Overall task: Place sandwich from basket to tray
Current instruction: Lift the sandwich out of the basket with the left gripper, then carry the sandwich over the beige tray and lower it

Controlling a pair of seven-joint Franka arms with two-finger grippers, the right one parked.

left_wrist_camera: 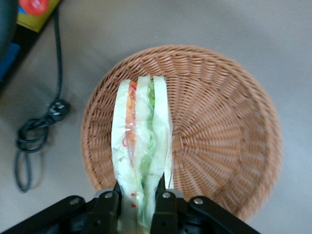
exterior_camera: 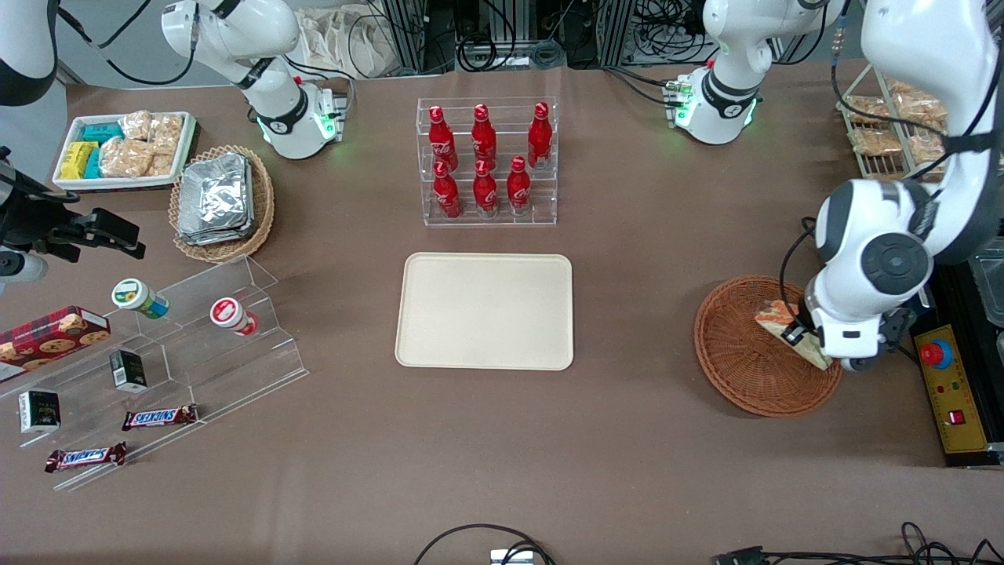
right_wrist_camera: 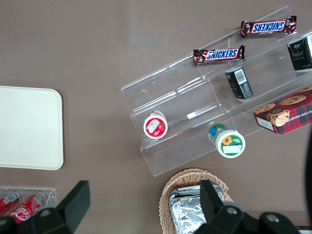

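Flat cream-beige rectangular tray (exterior_camera: 484,311) bare, mid-table. Round orange-brown wicker basket (exterior_camera: 745,357) toward working arm's end, clear-wrapped triangular sandwich wedge (left_wrist_camera: 141,146) above its bowl, clamped between gripper (left_wrist_camera: 139,197) fingers. Layers on edge, long axis running straight out from the fingers.

Even bright light, soft shadows, wrist view slightly blurred

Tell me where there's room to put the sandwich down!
The tray is bare all over. Bare table borders it, up to the bottle rack and sideways to the basket. The gripper has its fingers shut on the sandwich above that basket. The snack shelf is crowded.
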